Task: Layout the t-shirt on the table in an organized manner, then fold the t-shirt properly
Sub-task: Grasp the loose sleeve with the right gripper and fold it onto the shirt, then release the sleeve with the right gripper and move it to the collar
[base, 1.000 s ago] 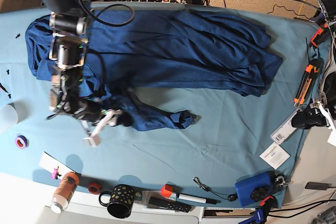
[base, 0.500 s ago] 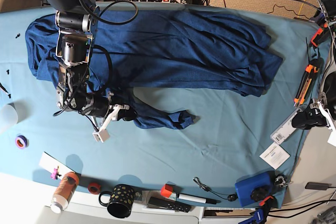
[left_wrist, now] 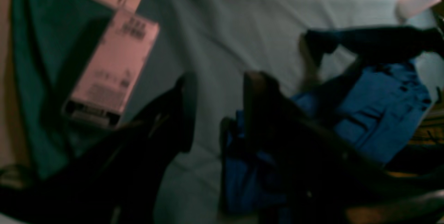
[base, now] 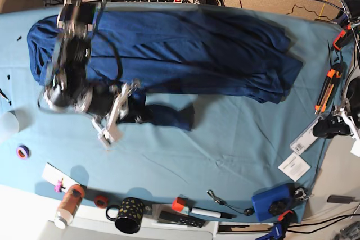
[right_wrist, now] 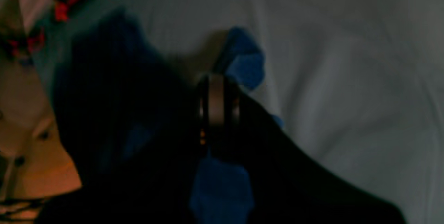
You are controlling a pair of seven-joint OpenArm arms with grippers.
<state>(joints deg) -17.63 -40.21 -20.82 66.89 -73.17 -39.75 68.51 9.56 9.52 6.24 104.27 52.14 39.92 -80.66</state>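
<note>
1. Teal cloth covers the table (base: 236, 139) you are working on; along its near edge sit a black mug with gold dots (base: 128, 213), an orange bottle (base: 68, 203), a red tape roll (base: 100, 200), a purple tape roll (base: 22, 152) and a blue box (base: 271, 202).
2. You can see two white paper labels (base: 293, 166) near the right corner. Print shows on them, but it is too small and blurred to read in any view.
3. Your right gripper (base: 125, 105) hangs high over the table's left half, its jaws pressed together on a fold of the t-shirt (base: 191, 49); the right wrist view shows blue fabric pinched between the fingers (right_wrist: 216, 102).
4. A narrow strip of the shirt runs from that grip toward the table's middle, ending in a bunched tip.
5. Farther back, the shirt's main body lies spread across the far half of the table, creased, reaching toward the right edge.
6. Your left gripper (left_wrist: 215, 113) sits at the right, off the cloth, its jaws apart with nothing between them.
7. Orange-handled tools (base: 329, 85) lie at the right edge.
</note>
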